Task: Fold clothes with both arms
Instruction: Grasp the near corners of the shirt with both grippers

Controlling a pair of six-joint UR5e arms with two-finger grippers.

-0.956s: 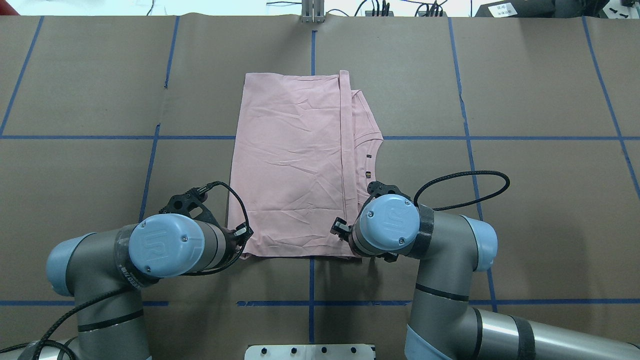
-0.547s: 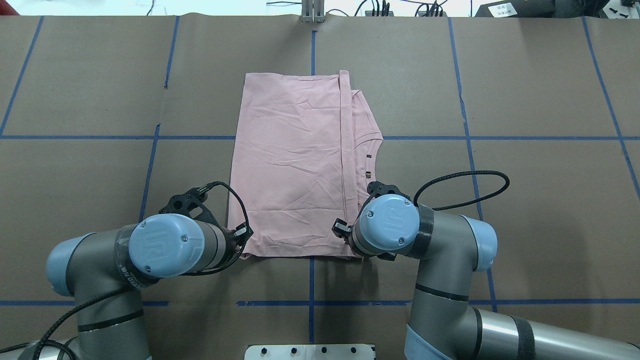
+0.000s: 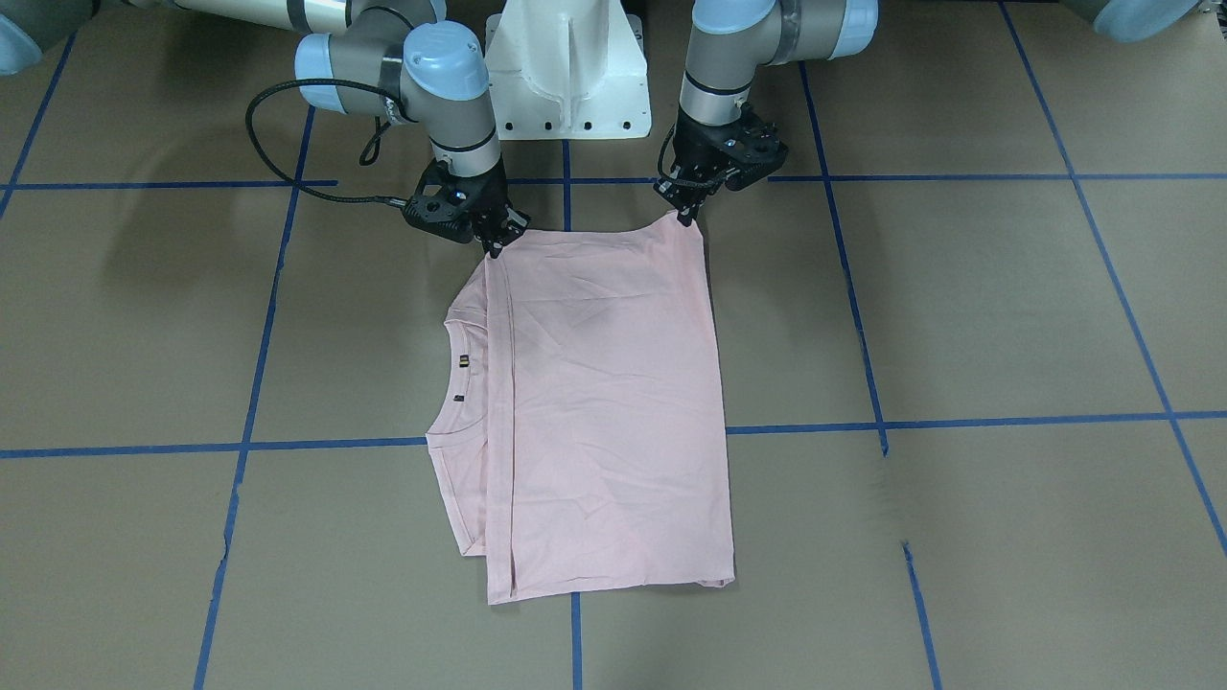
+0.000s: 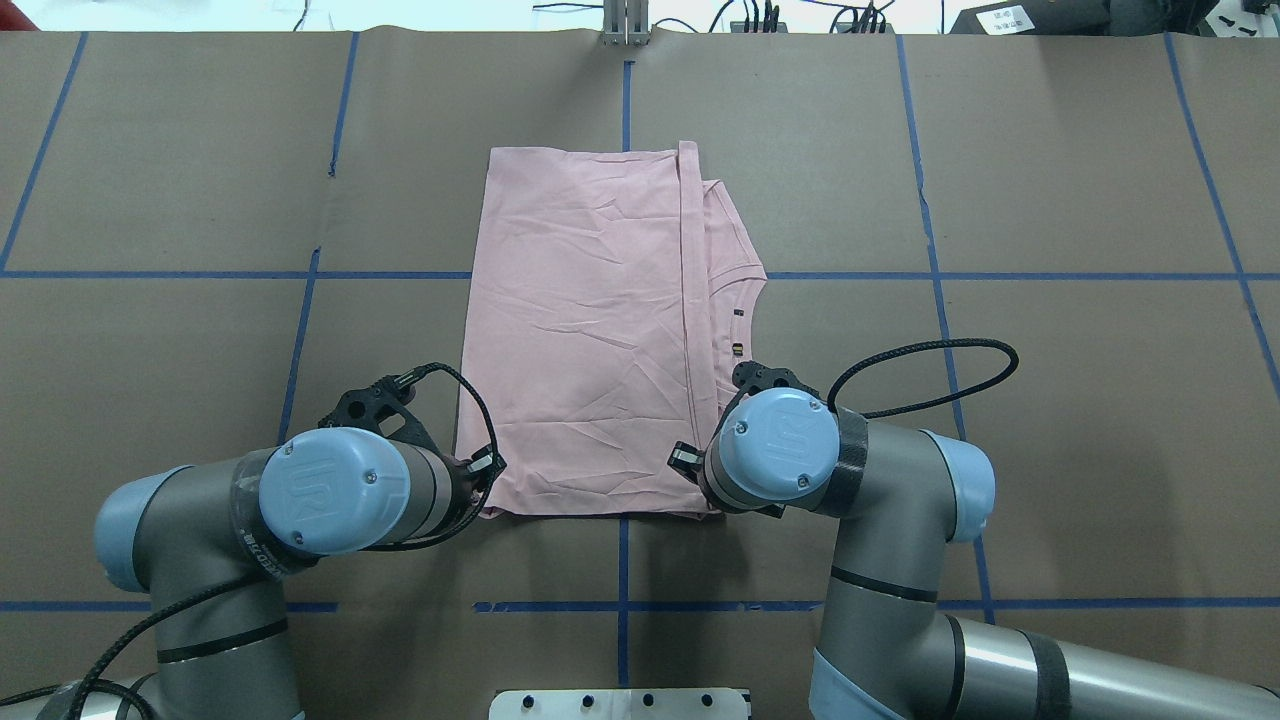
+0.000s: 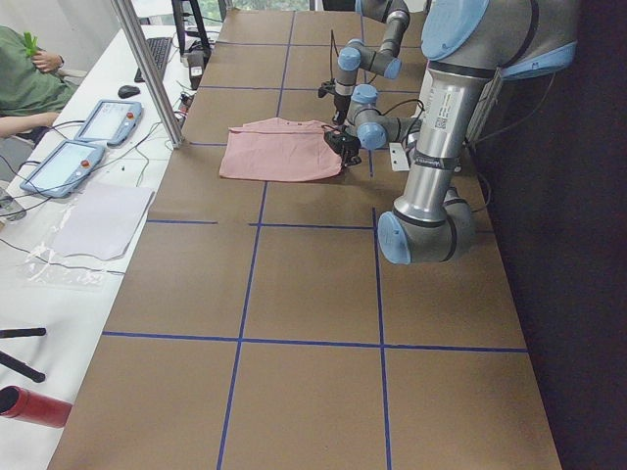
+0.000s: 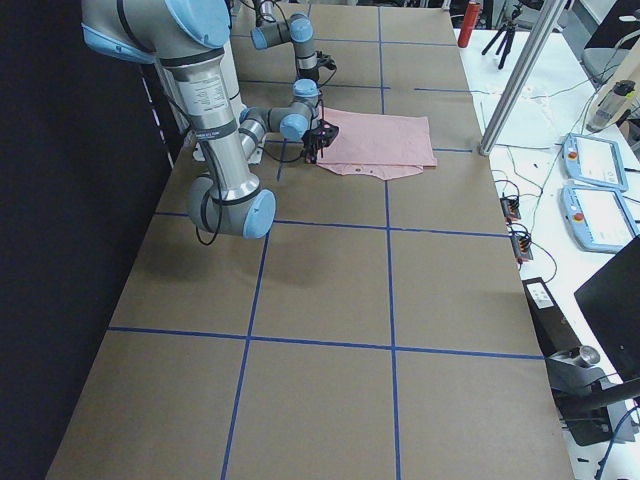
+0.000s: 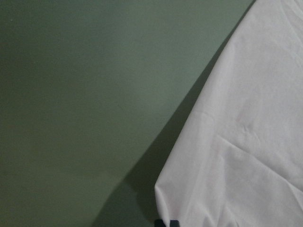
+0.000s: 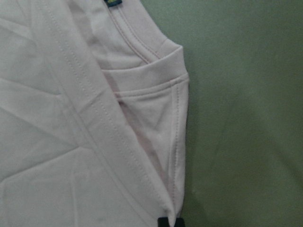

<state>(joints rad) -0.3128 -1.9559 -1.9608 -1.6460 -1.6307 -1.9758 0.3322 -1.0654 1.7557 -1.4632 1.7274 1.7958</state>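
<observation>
The pale pink T-shirt (image 4: 590,330) lies folded into a long rectangle on the brown table, plain side up, its print hidden. Its collar with a small label (image 3: 464,361) shows along one side. My left gripper (image 3: 686,215) is shut on the shirt's near corner, which rises in a small peak; the left wrist view shows that corner (image 7: 246,142) at the fingertips (image 7: 165,222). My right gripper (image 3: 496,247) is shut on the other near corner beside the folded sleeve hem (image 8: 177,118). In the overhead view both wrists cover the fingertips.
The white pedestal base (image 3: 566,67) stands just behind the grippers. Blue tape lines (image 4: 620,605) cross the table. A metal post (image 4: 625,25) stands at the far edge. Tablets (image 5: 83,137) and a red bottle (image 5: 34,406) lie on a side bench.
The right gripper has closed. The left arm and the shirt look unchanged.
</observation>
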